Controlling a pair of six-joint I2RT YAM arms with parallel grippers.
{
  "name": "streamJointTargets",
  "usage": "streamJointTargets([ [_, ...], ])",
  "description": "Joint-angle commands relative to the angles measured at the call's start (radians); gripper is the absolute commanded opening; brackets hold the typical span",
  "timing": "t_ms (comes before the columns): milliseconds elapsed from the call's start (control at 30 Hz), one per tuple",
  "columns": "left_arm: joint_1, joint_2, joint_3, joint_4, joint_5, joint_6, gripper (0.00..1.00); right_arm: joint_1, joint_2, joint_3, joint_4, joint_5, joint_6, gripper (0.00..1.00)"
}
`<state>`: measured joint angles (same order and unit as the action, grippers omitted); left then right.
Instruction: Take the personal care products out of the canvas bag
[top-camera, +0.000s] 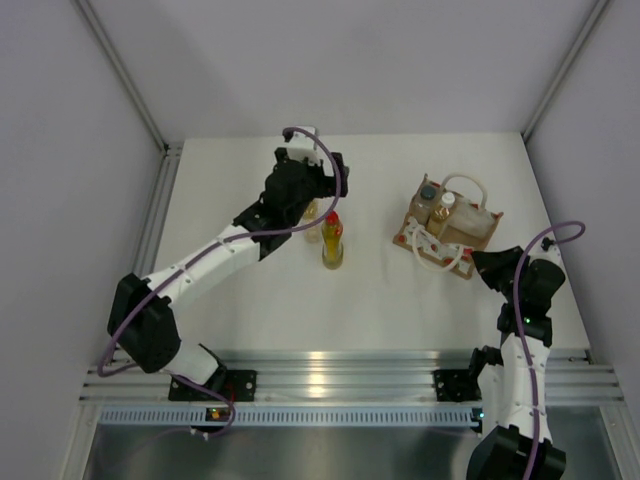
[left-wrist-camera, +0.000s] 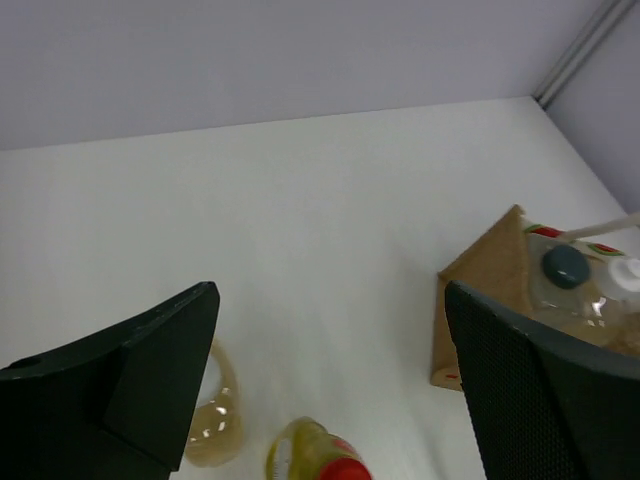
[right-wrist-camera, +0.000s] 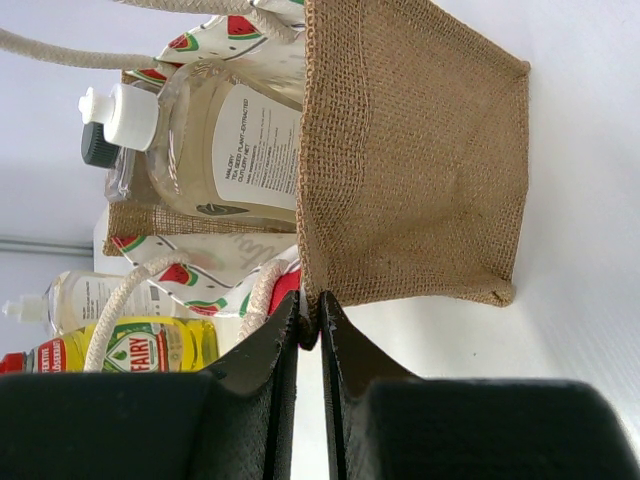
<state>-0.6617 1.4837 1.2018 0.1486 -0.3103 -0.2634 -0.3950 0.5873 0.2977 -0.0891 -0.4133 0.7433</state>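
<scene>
1. White worktop (top-camera: 400, 300): two products stand out left of centre, and two sit in the bag at centre right.
2. Tan canvas bag with watermelon-print panel and rope handles (right-wrist-camera: 420, 180): the right gripper (right-wrist-camera: 310, 312) is pinched shut on its edge. A firm pinch should stop the bag lifting.
3. Left gripper (left-wrist-camera: 330, 300): spread wide and empty above the amber bottle (top-camera: 312, 220) and the red-capped yellow bottle (top-camera: 332, 243). It should rise clear before swinging right.
4. Dark-capped clear bottle (top-camera: 428, 190) and white-capped bottle (top-camera: 447, 201): grip one neck and pull straight up.
</scene>
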Motion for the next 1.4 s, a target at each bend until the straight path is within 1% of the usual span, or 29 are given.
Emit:
streamJointTargets([
  [0,-0.117,0.01,0.097,0.019,0.024,0.054,0.98,-0.008,0.002,0.009,-0.049,0.03,-0.024,0.1],
  [33,-0.18,0.021,0.135,0.017,0.011,0.07,0.98,-0.008,0.002,0.008,-0.049,0.031,-0.024,0.1],
  [100,-0.249,0.07,0.177,0.012,-0.001,0.093,0.98,-0.008,0.0,0.004,-0.046,0.033,-0.022,0.1],
  [133,-0.263,0.085,0.217,0.009,0.0,0.09,0.98,-0.008,0.0,0.003,-0.047,0.033,-0.024,0.1],
  [333,-0.329,0.219,0.332,0.009,0.108,0.073,0.97,-0.008,-0.003,0.0,-0.046,0.021,-0.021,0.1],
  [467,-0.343,0.337,0.427,-0.006,0.158,0.058,0.92,-0.008,-0.011,0.003,-0.049,0.019,-0.016,0.1],
  [500,-0.342,0.364,0.485,-0.035,0.177,0.052,0.91,-0.008,-0.012,0.003,-0.049,0.019,-0.016,0.1],
  [567,-0.343,0.455,0.565,-0.082,0.226,0.037,0.85,-0.007,-0.012,0.0,-0.047,0.021,-0.016,0.1],
  [600,-0.343,0.484,0.638,-0.119,0.238,0.029,0.83,-0.008,-0.012,0.0,-0.047,0.021,-0.015,0.1],
  [667,-0.345,0.55,0.686,-0.13,0.254,0.015,0.78,-0.008,-0.007,-0.002,-0.049,0.022,-0.018,0.1],
  [900,-0.346,0.681,0.803,-0.138,0.251,-0.031,0.77,-0.008,0.0,-0.003,-0.046,0.024,-0.028,0.1],
  [1033,-0.348,0.731,0.857,-0.144,0.191,-0.043,0.72,-0.008,0.006,0.0,-0.046,0.021,-0.032,0.1],
  [1167,-0.346,0.771,0.889,-0.181,0.129,-0.033,0.72,-0.007,0.0,-0.002,-0.046,0.016,-0.033,0.1],
  [1367,-0.346,0.837,0.958,-0.198,0.116,-0.013,0.72,-0.008,-0.001,-0.003,-0.047,0.014,-0.03,0.1],
])
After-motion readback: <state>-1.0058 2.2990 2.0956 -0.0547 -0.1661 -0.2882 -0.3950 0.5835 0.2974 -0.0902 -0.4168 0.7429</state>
